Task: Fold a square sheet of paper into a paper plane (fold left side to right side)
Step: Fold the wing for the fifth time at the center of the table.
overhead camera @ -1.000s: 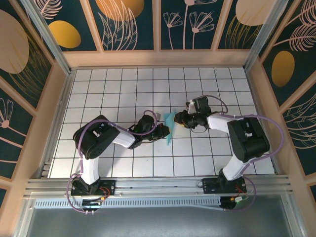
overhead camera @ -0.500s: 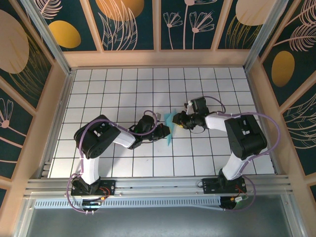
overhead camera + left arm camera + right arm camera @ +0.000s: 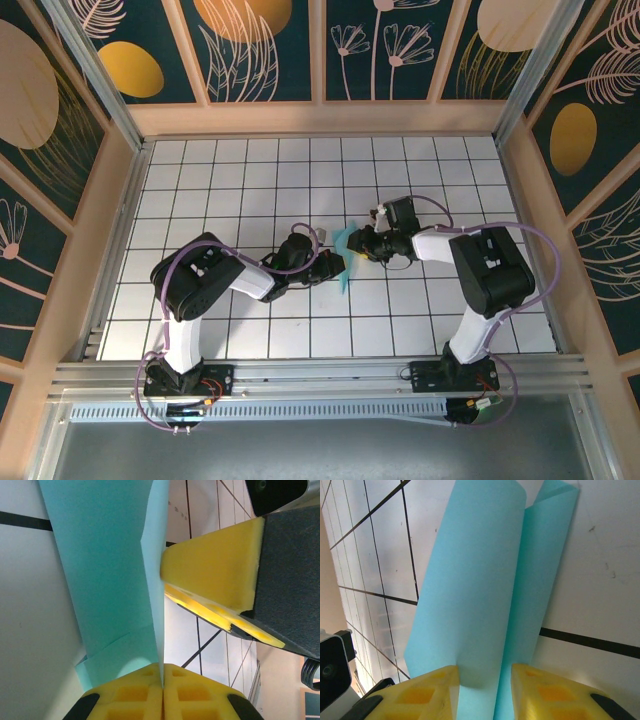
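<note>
Right arm's elbow and forearm have swung a little leftward since a second ago; left arm and paper look unchanged.

- Square sheet of paper (image 3: 343, 279): mid-table, held up off the table (image 3: 200, 180) between the two grippers, which are close together. It is already doubled along its length. In the right wrist view (image 3: 480, 580) the top layer bows out in a soft roll, so the crease is not set.
- Left gripper (image 3: 333, 266): pads pressed together and pinching the sheet's edge. The left wrist view (image 3: 162, 672) shows the paper (image 3: 105, 575) running straight into the seam between the pads.
- Right gripper (image 3: 359, 243): jaws partly spread, astride the bowed layers (image 3: 482, 682). The roll touches one finger (image 3: 432, 690), and I see no flat pinch. Its yellow finger (image 3: 215, 575) sits just beside the paper in the left wrist view.

Judgement: the step in hand is setting the left-over-right fold.

To do it well:
- Use the left pinch as the anchor and keep it fixed, since any slip there skews the edges.
- Check that the free edges lie flush before squeezing.
- Close the right jaws slowly over the roll to flatten it near the fold line, then draw along that line away from the left pinch.
- Pull gently. Thin paper held at two points will tear or buckle if the arms drift apart or twist.
</note>
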Available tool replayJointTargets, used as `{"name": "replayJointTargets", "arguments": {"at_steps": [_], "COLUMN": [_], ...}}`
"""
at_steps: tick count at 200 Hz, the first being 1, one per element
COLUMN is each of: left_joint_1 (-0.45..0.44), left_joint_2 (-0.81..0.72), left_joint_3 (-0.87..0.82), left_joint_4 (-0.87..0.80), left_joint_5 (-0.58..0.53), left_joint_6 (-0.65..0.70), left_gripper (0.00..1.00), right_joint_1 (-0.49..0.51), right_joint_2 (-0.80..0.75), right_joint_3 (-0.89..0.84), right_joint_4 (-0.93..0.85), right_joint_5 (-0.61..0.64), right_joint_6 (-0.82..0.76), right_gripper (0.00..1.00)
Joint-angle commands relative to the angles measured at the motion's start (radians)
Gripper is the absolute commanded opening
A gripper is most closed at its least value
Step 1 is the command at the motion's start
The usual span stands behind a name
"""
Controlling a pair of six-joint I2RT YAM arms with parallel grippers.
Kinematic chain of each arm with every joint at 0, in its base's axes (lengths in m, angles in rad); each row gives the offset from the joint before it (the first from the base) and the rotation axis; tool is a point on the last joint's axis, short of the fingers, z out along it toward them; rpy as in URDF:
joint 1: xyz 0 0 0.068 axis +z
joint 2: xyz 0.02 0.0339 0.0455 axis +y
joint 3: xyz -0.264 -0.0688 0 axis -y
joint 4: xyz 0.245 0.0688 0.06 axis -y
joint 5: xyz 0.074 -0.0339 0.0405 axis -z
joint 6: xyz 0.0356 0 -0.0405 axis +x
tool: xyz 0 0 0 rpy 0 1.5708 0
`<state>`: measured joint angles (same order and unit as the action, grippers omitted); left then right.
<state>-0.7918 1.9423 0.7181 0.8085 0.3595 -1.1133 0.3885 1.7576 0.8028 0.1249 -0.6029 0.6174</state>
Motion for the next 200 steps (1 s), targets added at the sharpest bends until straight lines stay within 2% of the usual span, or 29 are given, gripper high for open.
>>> {"name": "replayJointTargets", "arguments": {"at_steps": [1, 46, 97, 146, 180, 200], "left_joint_1": [0.007, 0.006, 0.007, 0.010, 0.043, 0.060], "left_joint_2": [0.019, 0.026, 0.031, -0.039, -0.090, -0.093], "left_joint_3": [0.011, 0.012, 0.008, -0.006, -0.026, -0.024], "left_joint_4": [0.031, 0.035, 0.035, -0.028, -0.057, -0.069], "left_joint_5": [0.013, 0.016, 0.015, -0.023, -0.047, -0.044], "left_joint_6": [-0.014, -0.017, -0.016, 0.022, 0.021, 0.023], "left_gripper": [0.08, 0.10, 0.19, 0.30, 0.43, 0.46], "right_joint_1": [0.011, 0.018, 0.027, 0.026, 0.026, 0.027], "right_joint_2": [0.019, 0.038, 0.052, 0.052, 0.051, 0.052], "right_joint_3": [0.025, 0.031, 0.041, 0.041, 0.044, 0.044], "right_joint_4": [0.016, 0.011, -0.035, -0.046, -0.049, -0.051], "right_joint_5": [0.004, 0.008, 0.050, 0.058, 0.059, 0.060], "right_joint_6": [0.013, 0.012, -0.003, -0.011, -0.012, -0.013], "right_gripper": [0.33, 0.33, 0.33, 0.33, 0.33, 0.33]}}
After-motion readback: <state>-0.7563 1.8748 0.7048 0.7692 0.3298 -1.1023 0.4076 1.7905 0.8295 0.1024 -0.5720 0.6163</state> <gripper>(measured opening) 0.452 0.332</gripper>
